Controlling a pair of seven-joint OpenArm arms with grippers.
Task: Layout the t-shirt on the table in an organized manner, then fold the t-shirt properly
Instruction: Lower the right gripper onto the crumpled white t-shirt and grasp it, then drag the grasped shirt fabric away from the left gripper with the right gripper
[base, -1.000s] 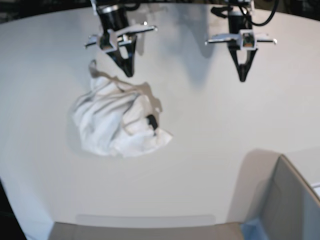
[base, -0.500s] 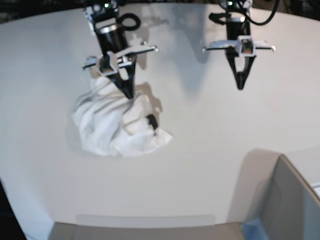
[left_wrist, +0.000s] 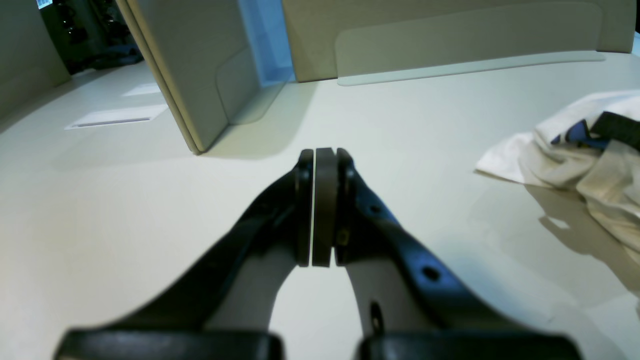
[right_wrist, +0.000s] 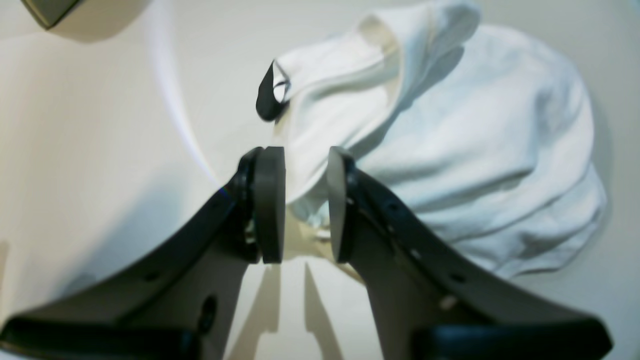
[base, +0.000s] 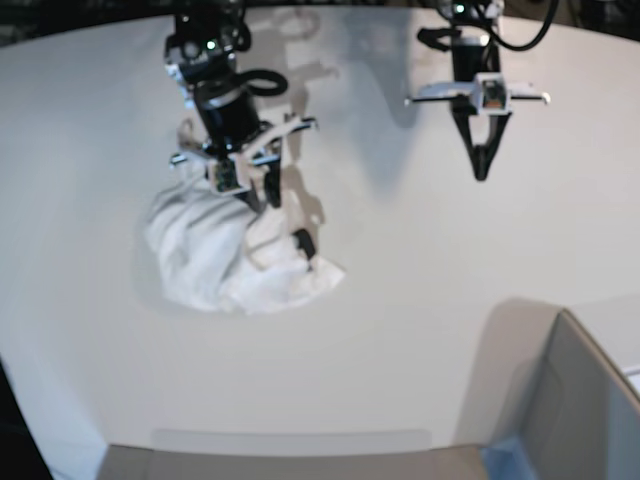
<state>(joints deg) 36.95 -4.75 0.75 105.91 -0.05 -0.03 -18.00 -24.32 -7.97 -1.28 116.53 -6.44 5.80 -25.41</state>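
The t-shirt (base: 225, 255) lies crumpled in a white heap on the left of the table (base: 420, 300), its black tag (base: 303, 243) at the right edge. My right gripper (base: 262, 198) hovers above the heap's far edge. In the right wrist view its jaws (right_wrist: 305, 157) stand apart, a fold of the t-shirt (right_wrist: 475, 135) shows through the gap, and the tag (right_wrist: 267, 102) sits just beyond. My left gripper (base: 481, 172) hangs shut over bare table to the right. Its pads (left_wrist: 320, 200) press together, and the t-shirt (left_wrist: 590, 150) lies off to its side.
A grey box corner (base: 570, 400) stands at the front right of the table, and in the left wrist view the same box (left_wrist: 195, 75) rises ahead of the left gripper. The table's curved edge runs along the left and back.
My right arm has moved forward over the heap's far edge, and its jaws have parted. The left arm has shifted slightly and stays shut.
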